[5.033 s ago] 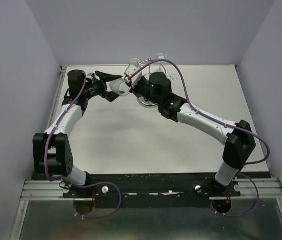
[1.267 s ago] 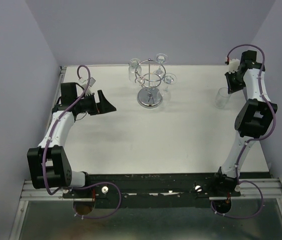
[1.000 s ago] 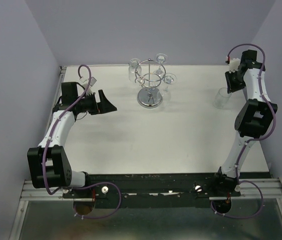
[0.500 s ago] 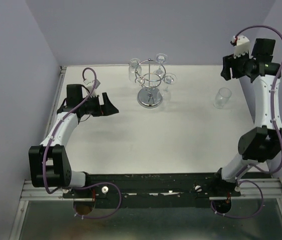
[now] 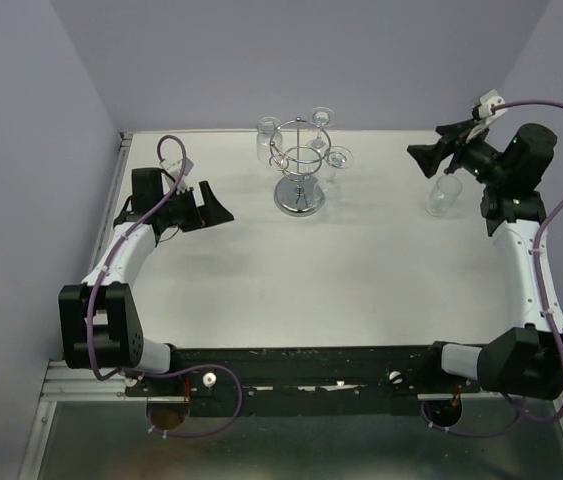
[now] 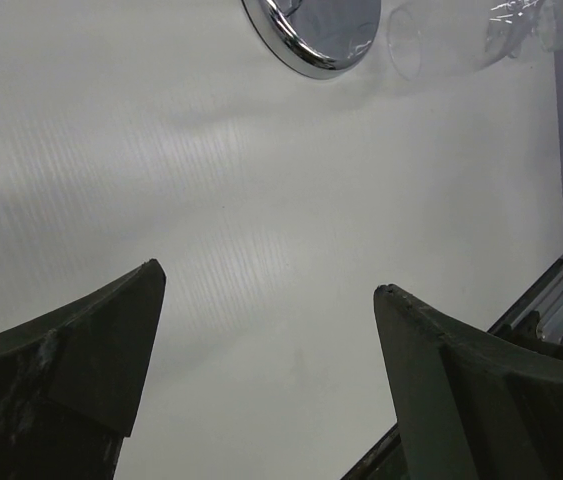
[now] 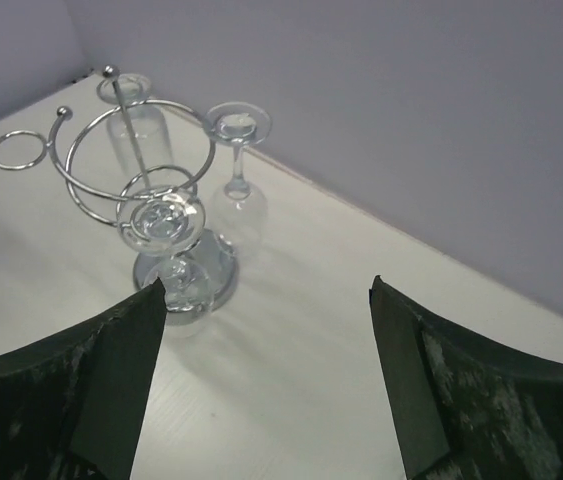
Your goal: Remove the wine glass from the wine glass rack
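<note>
The right gripper [image 7: 266, 300], jaws spread, faces the wine glass rack [image 7: 213, 272] on the tabletop [image 7: 321, 330]; wine glasses [image 7: 238, 150] hang inverted from it.

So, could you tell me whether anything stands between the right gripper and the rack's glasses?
Nothing visible does: only bare table lies between the open right gripper and the rack. The glass standing on the table is off that line.

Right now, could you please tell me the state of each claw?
Left claw: open, holding nothing.
Right claw: open, holding nothing.
</note>
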Motion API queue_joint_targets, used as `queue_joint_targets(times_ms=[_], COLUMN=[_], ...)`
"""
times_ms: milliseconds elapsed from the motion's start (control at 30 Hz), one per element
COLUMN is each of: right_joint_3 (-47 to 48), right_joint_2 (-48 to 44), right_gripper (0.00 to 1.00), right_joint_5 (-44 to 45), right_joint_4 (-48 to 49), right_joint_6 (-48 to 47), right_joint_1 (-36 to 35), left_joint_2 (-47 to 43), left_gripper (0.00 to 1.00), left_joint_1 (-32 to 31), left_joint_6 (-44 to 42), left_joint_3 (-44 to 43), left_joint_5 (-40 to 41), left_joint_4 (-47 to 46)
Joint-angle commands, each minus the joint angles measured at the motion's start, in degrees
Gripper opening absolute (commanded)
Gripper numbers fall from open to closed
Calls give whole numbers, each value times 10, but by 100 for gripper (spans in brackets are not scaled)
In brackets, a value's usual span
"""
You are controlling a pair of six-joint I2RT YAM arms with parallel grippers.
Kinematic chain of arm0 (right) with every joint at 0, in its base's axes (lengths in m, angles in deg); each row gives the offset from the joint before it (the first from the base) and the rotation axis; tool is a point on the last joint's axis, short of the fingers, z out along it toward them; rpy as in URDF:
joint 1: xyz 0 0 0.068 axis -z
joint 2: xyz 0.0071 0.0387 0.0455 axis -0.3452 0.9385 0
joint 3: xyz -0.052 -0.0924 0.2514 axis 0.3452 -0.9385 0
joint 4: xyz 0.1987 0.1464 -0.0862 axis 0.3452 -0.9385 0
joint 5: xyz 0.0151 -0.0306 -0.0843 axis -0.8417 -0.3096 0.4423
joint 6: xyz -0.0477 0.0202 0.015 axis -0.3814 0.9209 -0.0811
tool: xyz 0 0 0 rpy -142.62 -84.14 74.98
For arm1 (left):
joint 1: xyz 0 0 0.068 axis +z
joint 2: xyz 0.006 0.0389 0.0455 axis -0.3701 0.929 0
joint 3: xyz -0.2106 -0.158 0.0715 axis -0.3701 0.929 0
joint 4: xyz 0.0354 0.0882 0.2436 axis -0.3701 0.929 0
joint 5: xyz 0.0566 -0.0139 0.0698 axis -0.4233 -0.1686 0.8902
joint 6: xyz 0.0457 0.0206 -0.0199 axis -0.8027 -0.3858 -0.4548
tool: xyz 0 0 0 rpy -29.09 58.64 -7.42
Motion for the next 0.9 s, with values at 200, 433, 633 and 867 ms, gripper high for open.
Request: queue_joint_targets(times_ms=[200,433,633,867], right_joint_3=[-187,-229,-230,-234], right_joint_2=[-27,45,107,214], right_gripper=[84,81,73,66], right_joint_5=[-91,-260,-306,-294], right_joint_4=[208,403,409,572], right_joint_6=[13,42,-63,43], right_joint_1=[-4,-9,-47,-84], left_joint_2=[30,35,9,-2], left_gripper=[98,95,96,98], left_joint_1=[9,0,-15,-70], left_joint_6=[-236,-547,-564,-558], left_joint_3=[-94,-249,-264,-271], left_joint_5=[-25,107,211,271], left_joint_4=[118,362,403,441])
